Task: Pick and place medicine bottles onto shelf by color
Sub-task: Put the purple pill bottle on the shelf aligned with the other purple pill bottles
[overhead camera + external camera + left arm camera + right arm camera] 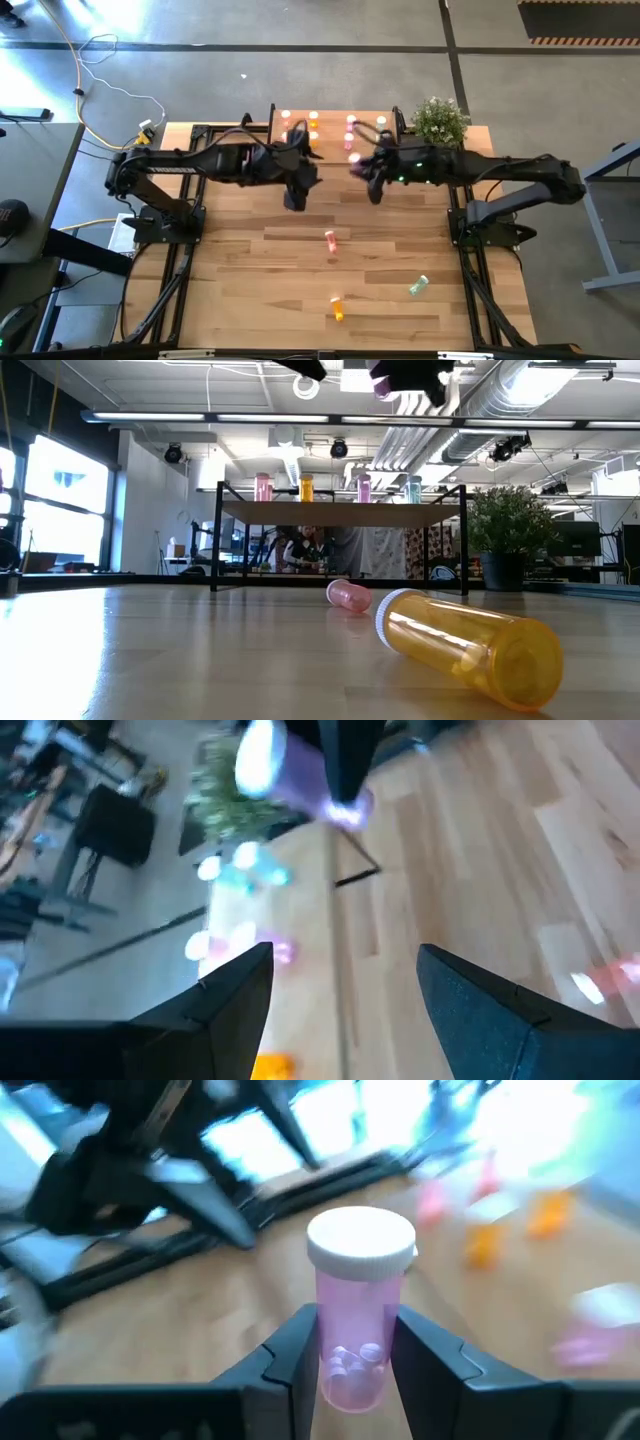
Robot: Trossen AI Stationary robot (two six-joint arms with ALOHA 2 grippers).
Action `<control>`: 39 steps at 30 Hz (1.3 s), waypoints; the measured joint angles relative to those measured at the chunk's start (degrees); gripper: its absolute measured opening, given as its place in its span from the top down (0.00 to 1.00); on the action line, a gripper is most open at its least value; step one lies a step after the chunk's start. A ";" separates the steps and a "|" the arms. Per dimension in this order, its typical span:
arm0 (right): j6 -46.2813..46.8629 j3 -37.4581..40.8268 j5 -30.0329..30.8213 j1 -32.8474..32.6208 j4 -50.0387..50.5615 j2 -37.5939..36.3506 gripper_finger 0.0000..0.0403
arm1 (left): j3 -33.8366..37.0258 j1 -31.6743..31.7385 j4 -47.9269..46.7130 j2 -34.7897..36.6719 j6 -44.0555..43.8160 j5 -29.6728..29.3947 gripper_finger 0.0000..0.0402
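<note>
The right gripper [352, 1355] is clamped on a pink bottle [358, 1320], upright between its fingers. Beside it, the left gripper [345, 985] stands wide apart and empty. Behind both is the shelf [340, 513] with bottles.

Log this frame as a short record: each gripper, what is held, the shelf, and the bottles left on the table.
left gripper: open, empty, raised near the shelf
right gripper: shut on pink bottle, held cap up above the table
shelf: four bottles visible on top in the low view, pink, orange, pink, teal
table: three bottles lying loose, pink, orange, green
plant: at the shelf's right end
</note>
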State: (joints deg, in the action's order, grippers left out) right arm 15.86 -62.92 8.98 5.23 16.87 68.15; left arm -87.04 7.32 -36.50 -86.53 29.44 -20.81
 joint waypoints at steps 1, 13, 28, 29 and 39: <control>-1.21 0.00 2.82 0.00 0.11 -1.36 0.74 | -0.02 0.38 0.09 0.46 -0.92 0.02 0.41; -5.89 1.62 26.32 0.02 3.32 -9.00 0.74 | -0.01 6.17 -2.32 6.10 -5.43 0.92 0.41; -2.87 31.27 22.29 -0.02 -37.78 -11.02 0.74 | 0.02 10.55 -3.60 6.02 -5.29 4.58 0.41; -3.25 33.38 22.03 -0.02 -41.39 -10.46 0.74 | 0.02 10.79 -3.61 6.02 -5.29 4.59 0.41; -6.20 38.14 21.30 -0.13 -61.99 5.36 0.74 | 0.02 12.27 -3.48 5.98 -5.38 3.49 0.41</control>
State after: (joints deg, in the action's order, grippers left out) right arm 9.66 -24.77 30.28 5.10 -45.12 73.51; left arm -87.02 19.59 -39.97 -80.55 24.05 -17.32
